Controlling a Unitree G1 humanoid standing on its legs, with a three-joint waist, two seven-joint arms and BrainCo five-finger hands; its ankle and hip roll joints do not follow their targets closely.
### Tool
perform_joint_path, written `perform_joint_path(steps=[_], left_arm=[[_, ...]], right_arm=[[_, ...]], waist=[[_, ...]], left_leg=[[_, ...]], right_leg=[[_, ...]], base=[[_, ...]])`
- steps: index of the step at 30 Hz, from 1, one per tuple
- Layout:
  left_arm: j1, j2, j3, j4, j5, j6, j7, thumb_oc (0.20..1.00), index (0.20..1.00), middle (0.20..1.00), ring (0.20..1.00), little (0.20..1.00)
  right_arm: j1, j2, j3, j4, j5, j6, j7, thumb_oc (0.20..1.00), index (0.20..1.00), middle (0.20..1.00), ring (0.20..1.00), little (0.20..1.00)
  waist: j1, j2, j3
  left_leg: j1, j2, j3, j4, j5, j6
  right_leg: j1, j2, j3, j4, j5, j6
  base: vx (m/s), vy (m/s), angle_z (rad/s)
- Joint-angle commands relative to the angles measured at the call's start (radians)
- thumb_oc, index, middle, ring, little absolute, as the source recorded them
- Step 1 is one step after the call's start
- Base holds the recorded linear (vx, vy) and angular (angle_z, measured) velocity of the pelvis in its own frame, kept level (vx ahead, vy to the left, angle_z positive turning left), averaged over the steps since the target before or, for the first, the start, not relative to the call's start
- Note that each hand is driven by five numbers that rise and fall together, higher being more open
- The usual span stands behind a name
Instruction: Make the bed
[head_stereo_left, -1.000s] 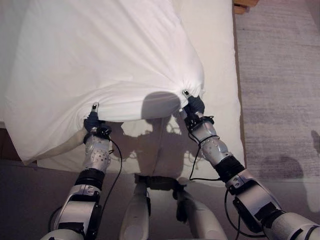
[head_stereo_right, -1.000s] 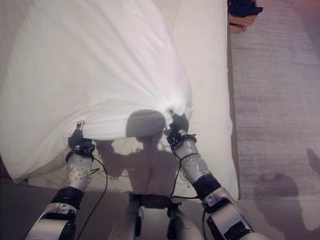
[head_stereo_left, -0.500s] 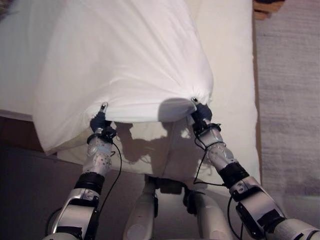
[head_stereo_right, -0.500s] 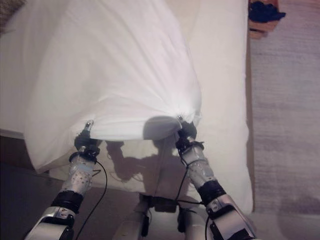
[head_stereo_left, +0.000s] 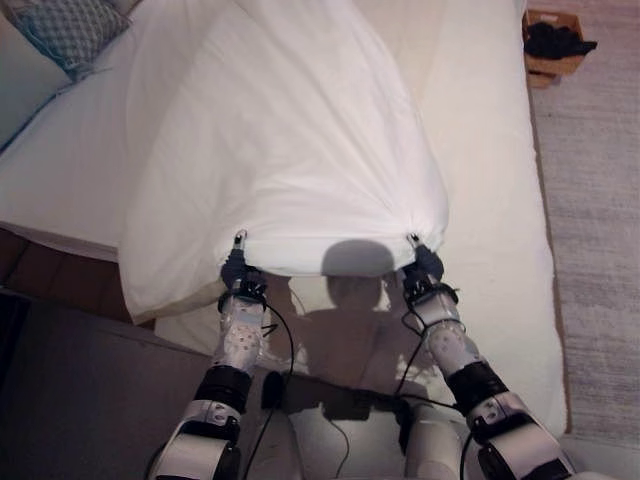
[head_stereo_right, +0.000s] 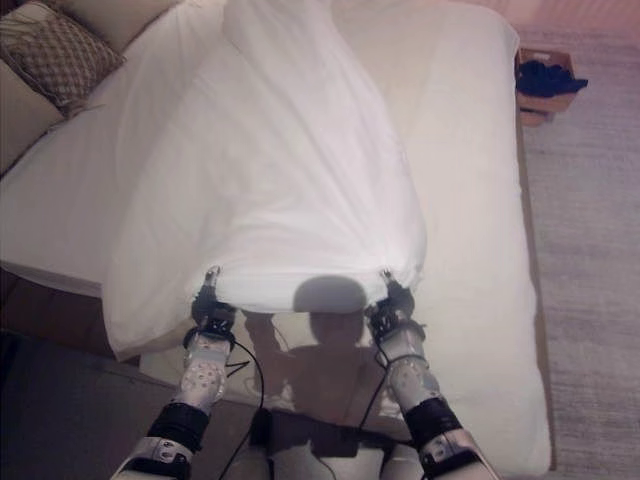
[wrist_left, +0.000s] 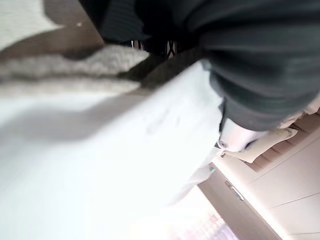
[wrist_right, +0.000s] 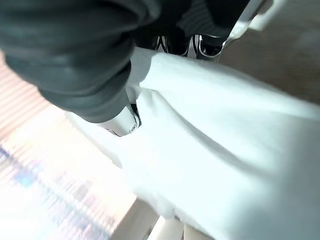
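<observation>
A patterned cushion (head_stereo_left: 68, 30) lies at the bed's (head_stereo_left: 490, 150) far left corner. The left robot hand (head_stereo_left: 237, 266) and right robot hand (head_stereo_left: 422, 263) each pinch the near edge of a plain white duvet (head_stereo_left: 290, 140), lifting it above the mattress. No writing is legible.

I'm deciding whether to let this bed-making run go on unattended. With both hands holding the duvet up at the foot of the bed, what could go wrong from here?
1. The white duvet hangs from small bunched pinches in the left hand and right hand; either pinch might slip under tension.
2. It sags lower past the left hand, over the bed's side edge, so it could land skewed.
3. The mattress right of the duvet is bare and may stay uncovered.
</observation>
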Motion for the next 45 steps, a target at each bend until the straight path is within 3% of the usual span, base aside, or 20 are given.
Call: perform_joint_path(steps=[1, 2, 3, 4, 6, 10, 17, 20, 21, 25, 26, 28, 29, 30, 31, 33, 34, 40, 43, 45], left_arm=[[0.064, 0.121, 0.121, -0.128, -0.02, -0.142, -0.005, 0.2, 0.2, 0.2, 0.2, 0.2], [0.065, 0.12, 0.122, -0.128, -0.019, -0.141, -0.004, 0.2, 0.2, 0.2, 0.2, 0.2], [0.051, 0.12, 0.13, -0.092, -0.03, -0.126, -0.016, 0.2, 0.2, 0.2, 0.2, 0.2], [0.051, 0.121, 0.13, -0.091, -0.031, -0.126, -0.017, 0.2, 0.2, 0.2, 0.2, 0.2], [0.062, 0.121, 0.129, -0.096, -0.009, -0.099, -0.031, 0.2, 0.2, 0.2, 0.2, 0.2], [0.058, 0.101, 0.121, -0.068, 0.017, -0.089, -0.043, 0.2, 0.2, 0.2, 0.2, 0.2], [0.108, 0.037, 0.14, -0.074, 0.01, -0.094, -0.028, 0.2, 0.2, 0.2, 0.2, 0.2], [0.118, 0.027, 0.17, -0.083, -0.044, -0.111, -0.005, 0.2, 0.2, 0.2, 0.2, 0.2], [0.118, 0.028, 0.176, -0.084, -0.063, -0.129, 0.013, 0.2, 0.2, 0.2, 0.2, 0.2], [0.115, 0.041, 0.18, -0.083, -0.07, -0.13, 0.019, 0.2, 0.2, 0.2, 0.2, 0.2], [0.104, 0.055, 0.178, -0.083, -0.08, -0.143, 0.027, 0.2, 0.2, 0.2, 0.2, 0.2], [0.088, 0.062, 0.162, -0.078, -0.077, -0.137, 0.021, 0.2, 0.2, 0.2, 0.2, 0.2], [0.087, 0.062, 0.162, -0.078, -0.077, -0.137, 0.021, 0.2, 0.2, 0.2, 0.2, 0.2], [0.094, 0.072, 0.133, -0.066, -0.046, -0.123, 0.013, 0.2, 0.2, 0.2, 0.2, 0.2], [0.096, 0.086, 0.123, -0.076, -0.039, -0.12, 0.008, 0.2, 0.2, 0.2, 0.2, 0.2], [0.096, 0.097, 0.123, -0.068, -0.02, -0.121, 0.009, 0.2, 0.2, 0.2, 0.2, 0.2], [0.101, 0.105, 0.125, -0.07, -0.002, -0.116, 0.005, 0.2, 0.2, 0.2, 0.2, 0.2], [0.128, 0.104, 0.124, -0.091, 0.029, -0.08, -0.022, 0.2, 0.2, 0.2, 0.2, 0.2], [0.136, 0.084, 0.117, -0.082, 0.03, -0.073, -0.031, 0.2, 0.2, 0.2, 0.2, 0.2], [0.139, 0.06, 0.101, -0.07, 0.041, -0.067, -0.036, 0.2, 0.2, 0.2, 0.2, 0.2]], right_arm=[[0.016, 0.008, -0.038, -0.037, 0.024, -0.082, 0.001, 0.2, 0.2, 0.2, 0.2, 0.2], [0.016, 0.008, -0.038, -0.037, 0.025, -0.082, 0.001, 0.2, 0.2, 0.2, 0.2, 0.2], [0.024, 0.014, -0.038, -0.024, 0.036, -0.081, 0.013, 0.2, 0.2, 0.2, 0.2, 0.2], [0.024, 0.014, -0.038, -0.023, 0.036, -0.082, 0.014, 0.2, 0.2, 0.2, 0.2, 0.2], [0.058, 0.006, -0.024, -0.03, 0.023, -0.072, 0.044, 0.2, 0.2, 0.2, 0.2, 0.2], [0.09, -0.025, -0.039, -0.043, 0.033, -0.09, 0.059, 0.2, 0.2, 0.2, 0.2, 0.2], [0.161, -0.049, -0.057, -0.065, 0.034, -0.089, 0.042, 0.2, 0.2, 0.2, 0.2, 0.2], [0.163, -0.037, -0.056, -0.055, 0.043, -0.081, 0.037, 0.2, 0.2, 0.2, 0.2, 0.2], [0.167, -0.031, -0.063, -0.057, 0.048, -0.087, 0.021, 0.2, 0.2, 0.2, 0.2, 0.2], [0.16, -0.028, -0.071, -0.05, 0.051, -0.087, 0.007, 0.2, 0.2, 0.2, 0.2, 0.2], [0.152, -0.021, -0.076, -0.047, 0.048, -0.091, -0.006, 0.2, 0.2, 0.2, 0.2, 0.2], [0.144, -0.02, -0.077, -0.063, 0.027, -0.073, -0.011, 0.2, 0.2, 0.2, 0.2, 0.2], [0.144, -0.02, -0.077, -0.064, 0.026, -0.073, -0.012, 0.2, 0.2, 0.2, 0.2, 0.2], [0.165, -0.029, -0.083, -0.067, -0.001, -0.055, -0.015, 0.2, 0.2, 0.2, 0.2, 0.2], [0.158, -0.008, -0.081, -0.065, 0.006, -0.059, -0.015, 0.2, 0.2, 0.2, 0.2, 0.2], [0.151, 0.007, -0.076, -0.049, 0.004, -0.065, -0.007, 0.2, 0.2, 0.2, 0.2, 0.2], [0.146, 0.006, -0.071, -0.036, 0.0, -0.062, -0.003, 0.2, 0.2, 0.2, 0.2, 0.2], [0.152, 0.006, -0.045, -0.015, 0.005, -0.053, 0.04, 0.2, 0.2, 0.2, 0.2, 0.2], [0.169, -0.012, -0.059, -0.009, 0.009, -0.064, 0.041, 0.2, 0.2, 0.2, 0.2, 0.2], [0.211, -0.037, -0.081, -0.03, 0.006, -0.073, 0.031, 0.2, 0.2, 0.2, 0.2, 0.2]], waist=[[0.056, -0.012, -0.096], [0.055, -0.012, -0.095], [0.045, -0.003, -0.109], [0.046, -0.004, -0.108], [0.042, -0.009, -0.133], [0.001, -0.014, -0.147], [-0.019, 0.011, -0.124], [-0.014, -0.021, -0.15], [-0.008, -0.033, -0.171], [0.001, -0.024, -0.191], [0.013, -0.02, -0.209], [0.008, -0.024, -0.229], [0.009, -0.026, -0.229], [0.012, -0.047, -0.226], [0.022, -0.042, -0.213], [0.034, -0.034, -0.212], [0.043, -0.021, -0.211], [0.035, -0.02, -0.215], [0.006, -0.034, -0.22], [-0.014, -0.037, -0.217]], left_leg=[[-0.029, -0.035, 0.032, 0.0, -0.078, 0.085], [-0.026, -0.035, 0.032, -0.003, -0.077, 0.084], [-0.009, -0.059, 0.052, -0.063, -0.041, 0.097], [-0.006, -0.059, 0.053, -0.065, -0.041, 0.096], [0.035, -0.102, 0.07, -0.129, -0.006, 0.104], [0.066, -0.173, 0.028, -0.145, 0.001, 0.105], [-0.004, -0.221, -0.024, 0.178, -0.007, 0.034], [-0.011, -0.052, -0.05, 0.17, -0.066, 0.094], [-0.012, 0.044, -0.114, 0.115, -0.006, 0.079], [0.024, 0.119, -0.18, -0.007, 0.073, 0.048], [0.051, 0.139, -0.257, -0.036, 0.078, 0.007], [0.08, 0.092, -0.238, -0.03, -0.036, -0.004], [0.078, 0.09, -0.237, -0.032, -0.032, -0.003], [0.079, 0.027, -0.182, -0.011, -0.085, 0.026], [0.085, 0.008, -0.12, -0.04, -0.081, 0.05], [0.092, 0.005, -0.09, -0.075, -0.066, 0.056], [0.099, 0.001, -0.075, -0.098, -0.061, 0.065], [0.166, -0.09, -0.041, -0.194, -0.011, 0.092], [0.182, -0.154, -0.06, -0.199, -0.008, 0.096], [0.163, -0.206, -0.077, -0.118, -0.033, 0.083]], right_leg=[[0.016, -0.049, -0.1, -0.204, 0.306, 0.054], [0.014, -0.051, -0.099, -0.196, 0.3, 0.053], [0.018, 0.051, -0.079, -0.112, 0.172, 0.017], [0.017, 0.051, -0.078, -0.108, 0.168, 0.016], [0.056, 0.223, -0.09, -0.023, 0.03, -0.022], [0.05, 0.406, 0.102, -0.129, 0.009, -0.069], [0.13, 0.367, 0.13, -0.105, -0.029, -0.097], [0.161, 0.293, 0.139, -0.122, -0.056, -0.061], [0.159, 0.249, 0.163, -0.123, -0.051, -0.036], [0.16, 0.216, 0.193, -0.128, -0.039, -0.01], [0.169, 0.164, 0.24, -0.144, -0.012, 0.03], [0.188, 0.083, 0.247, -0.187, 0.078, 0.079], [0.188, 0.08, 0.249, -0.194, 0.084, 0.08], [0.17, 0.002, 0.241, -0.211, 0.282, 0.084], [0.115, -0.015, 0.156, -0.193, 0.324, 0.047], [0.111, -0.024, 0.075, -0.174, 0.301, 0.043], [0.111, -0.014, 0.029, -0.135, 0.266, 0.036], [0.102, 0.281, -0.062, -0.019, 0.017, -0.017], [0.101, 0.417, 0.063, -0.167, 0.027, -0.045], [0.135, 0.404, 0.076, -0.204, 0.031, -0.073]], base=[[-0.1, 0.486, -0.91], [-0.08, 0.542, -0.91], [-0.04, 0.315, -0.58], [-0.06, 0.57, -0.17], [0.0, 0.386, 0.19], [0.05, 0.202, 0.28], [0.07, 0.146, 0.67], [0.16, 0.353, -0.09], [0.16, 0.356, -0.37], [0.14, 0.461, -0.01], [0.13, 0.749, -0.12], [0.11, 0.771, -0.19], [0.01, 0.785, -0.19], [-0.09, 0.97, -0.19], [-0.08, 0.959, -0.08], [-0.07, 0.564, -0.25], [-0.06, 0.64, -0.63], [0.0, 0.449, -0.08], [0.09, 0.245, 0.02], [0.1, 0.228, 0.82]])
